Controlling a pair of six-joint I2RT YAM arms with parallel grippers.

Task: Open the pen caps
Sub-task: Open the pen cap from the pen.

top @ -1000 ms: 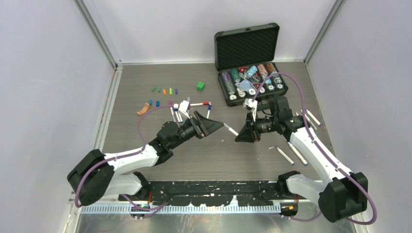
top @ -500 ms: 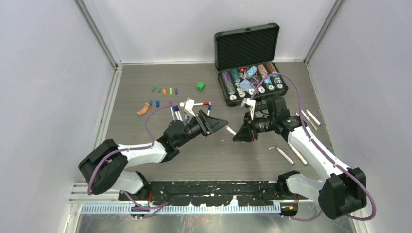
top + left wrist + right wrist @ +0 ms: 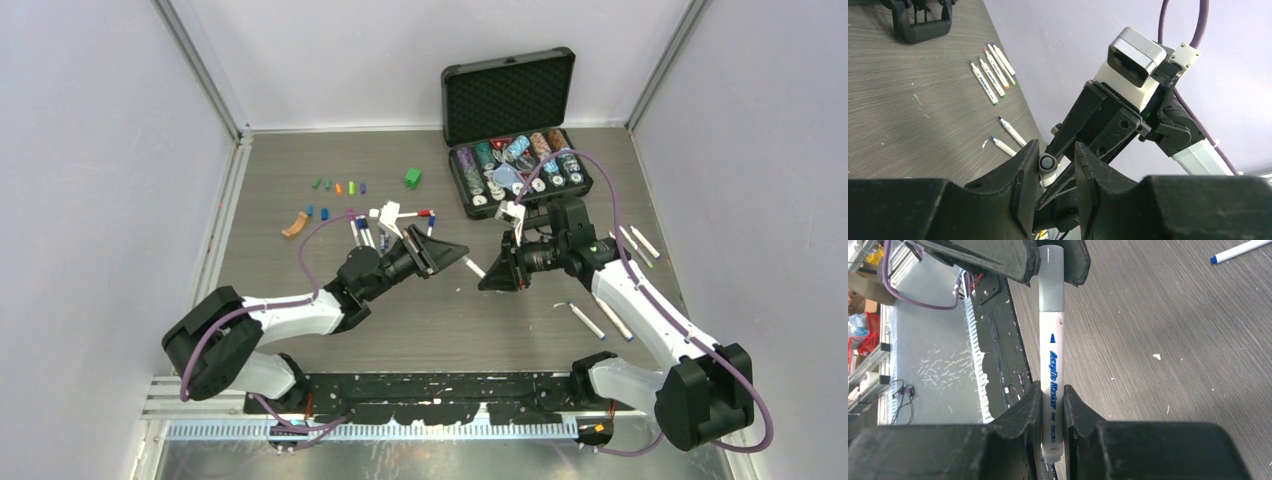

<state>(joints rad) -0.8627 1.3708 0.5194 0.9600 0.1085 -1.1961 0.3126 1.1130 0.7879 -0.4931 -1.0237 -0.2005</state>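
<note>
- An orange curved piece (image 3: pixel 293 224) lies at about 9 o'clock on the table (image 3: pixel 318 363), apart from everything else.
- The loose pen caps (image 3: pixel 338 186), green, orange and blue, lie in a short row at 11 o'clock from the left arm, with two more blue ones just nearer.
- A cluster of pens (image 3: pixel 370 230) lies just at 10 o'clock of the left claw. A small green cube (image 3: pixel 412 178) sits well beyond it, at 12 o'clock.
- The left gripper (image 3: pixel 460 253) points toward 3 o'clock. Its jaws stand narrow on either side of the grey cap (image 3: pixel 1051 285). The pads do not both press it yet.
- The held pen (image 3: pixel 1052 355), a white acrylic marker, spans the gap between the two claws above the table centre, with the cap end toward the left claw.
- The right gripper (image 3: pixel 1051 392) points toward 9 o'clock, clamped tight on the pen's barrel.
- An open black case (image 3: pixel 510 95) of chips stands at 12 o'clock of the right claw.
- The spare pens (image 3: pixel 598 318) lie at 4 o'clock of the right claw, and others lie at 3 o'clock.
</note>
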